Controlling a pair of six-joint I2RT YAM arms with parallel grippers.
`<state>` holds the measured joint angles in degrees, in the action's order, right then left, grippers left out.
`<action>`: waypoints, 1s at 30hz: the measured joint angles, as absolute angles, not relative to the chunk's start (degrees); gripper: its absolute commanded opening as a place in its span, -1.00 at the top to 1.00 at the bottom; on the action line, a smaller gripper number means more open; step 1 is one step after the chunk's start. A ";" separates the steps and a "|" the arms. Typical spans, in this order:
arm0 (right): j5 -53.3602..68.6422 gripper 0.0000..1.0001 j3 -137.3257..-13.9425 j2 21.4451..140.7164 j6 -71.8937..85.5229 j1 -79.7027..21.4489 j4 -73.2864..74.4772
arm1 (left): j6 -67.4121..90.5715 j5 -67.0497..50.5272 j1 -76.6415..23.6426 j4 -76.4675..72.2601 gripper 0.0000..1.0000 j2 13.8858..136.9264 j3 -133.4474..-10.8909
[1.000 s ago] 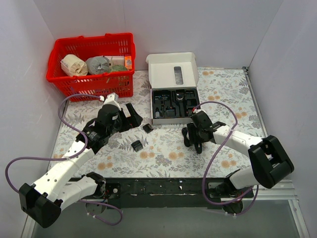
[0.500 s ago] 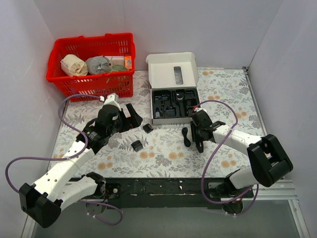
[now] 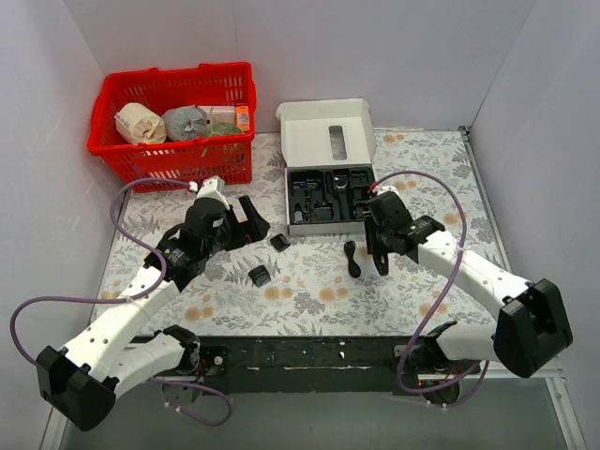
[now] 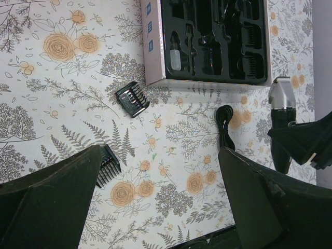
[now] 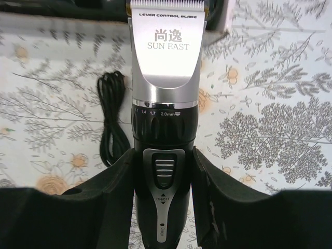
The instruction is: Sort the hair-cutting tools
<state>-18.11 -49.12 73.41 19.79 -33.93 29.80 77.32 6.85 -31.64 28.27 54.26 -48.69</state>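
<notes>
Clipper (image 5: 166,67) sits clamped in the right gripper (image 5: 165,158) at the centre of its wrist view, silvery head topmost, black cord (image 5: 111,119) lying just left; left gripper (image 4: 161,155) gapes wide.

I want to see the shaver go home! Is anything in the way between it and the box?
Nothing visible blocks it. The right gripper holds the clipper with its head pointing at the near wall of the box. The cord lies off to the side, not in the path.

Red basket (image 3: 173,155) holding rolls (image 3: 187,123), back left; open kit box (image 3: 305,131) centre; floral tabletop (image 3: 309,292).
</notes>
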 measured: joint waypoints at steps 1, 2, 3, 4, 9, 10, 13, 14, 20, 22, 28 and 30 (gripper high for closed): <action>-18.09 0.97 -50.59 72.99 19.64 -33.93 30.30 | 77.32 6.85 -31.62 28.25 -0.96 54.28 -48.69; -18.04 0.97 -52.10 72.88 19.51 -33.95 30.81 | 77.32 6.83 -31.62 28.25 -0.96 54.28 -48.69; -17.98 0.97 -54.19 73.12 19.31 -33.93 31.27 | 77.32 6.83 -31.64 28.25 -0.96 54.28 -48.69; -18.00 0.97 -55.70 73.65 19.25 -33.95 31.59 | 77.32 6.83 -31.62 28.25 -0.96 54.28 -48.69; -18.31 0.97 -67.88 82.87 17.69 -33.95 32.67 | 77.17 6.83 -31.64 28.25 -0.96 54.28 -48.69; -18.39 0.97 -70.41 85.49 17.43 -33.93 32.88 | 77.08 6.83 -31.64 28.27 -0.96 54.28 -48.69; -18.65 0.97 -76.93 92.75 16.69 -33.95 32.91 | 76.64 7.07 -31.64 28.34 -0.96 54.28 -48.69; -18.83 0.97 -78.52 94.43 16.47 -33.93 32.93 | 76.47 7.14 -31.64 28.36 -0.96 54.30 -48.69; -20.34 0.97 -89.49 104.55 15.70 -33.93 33.36 | 76.25 6.90 -31.64 28.29 -0.96 54.41 -48.69; -20.73 0.97 -91.94 106.52 15.62 -33.91 33.21 | 76.25 6.66 -31.62 28.27 -0.96 54.43 -48.69; -21.39 0.97 -94.50 110.52 15.27 -33.76 32.86 | 75.96 6.35 -31.62 28.27 -0.96 54.43 -48.69; -21.50 0.97 -94.50 111.63 15.25 -33.74 33.06 | 75.83 6.35 -31.62 28.27 -0.96 54.46 -48.69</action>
